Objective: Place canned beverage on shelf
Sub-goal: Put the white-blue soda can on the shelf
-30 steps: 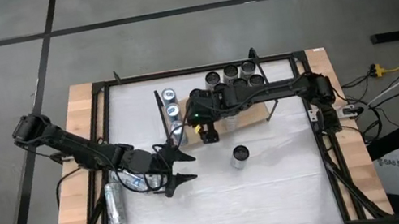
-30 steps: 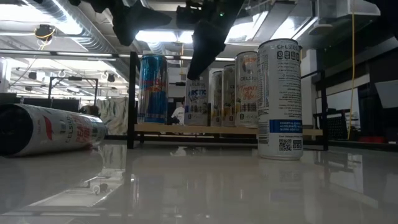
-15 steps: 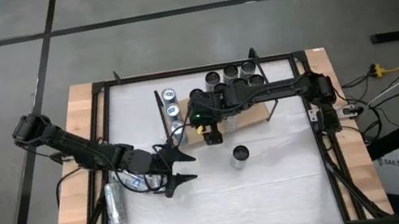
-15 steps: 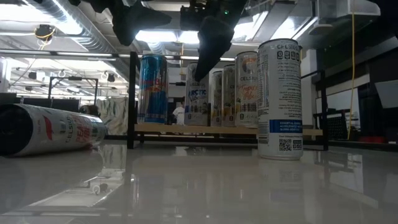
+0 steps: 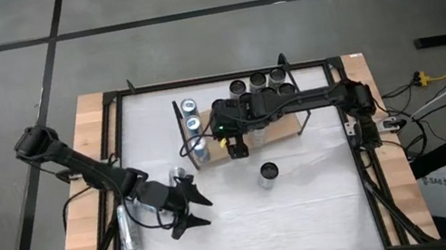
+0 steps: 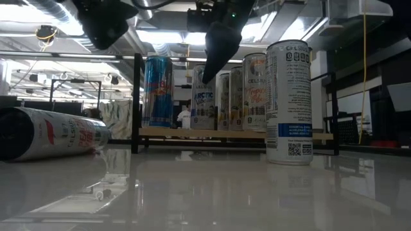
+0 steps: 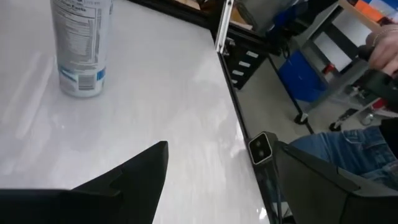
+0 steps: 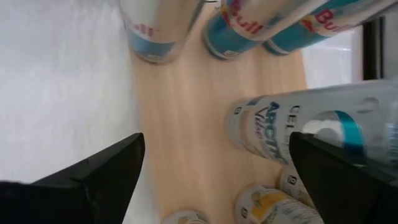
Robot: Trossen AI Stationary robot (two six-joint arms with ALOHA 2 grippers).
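A white can (image 5: 268, 172) (image 6: 288, 102) (image 7: 81, 46) stands upright on the white tabletop, just in front of the shelf. The shelf (image 5: 274, 130) (image 6: 231, 133) (image 8: 180, 124) is a wooden board that holds several upright cans. Another can (image 5: 126, 227) (image 6: 51, 133) lies on its side at the table's left. My left gripper (image 5: 193, 215) (image 7: 217, 186) is open and empty, above the table between the lying can and the standing one. My right gripper (image 5: 239, 145) (image 8: 214, 180) hangs open and empty over the shelf's near side, pointing down.
A black metal frame (image 5: 120, 143) rims the table, with wooden strips outside it. A person's legs (image 7: 348, 155) show beyond the table's edge in the left wrist view. Bare tabletop (image 5: 294, 214) lies in front of the standing can.
My left gripper has swung toward the table's near edge, away from the shelf's left end, turning as it went and staying open. My right gripper has shifted slightly to the right, and all the cans have kept still.
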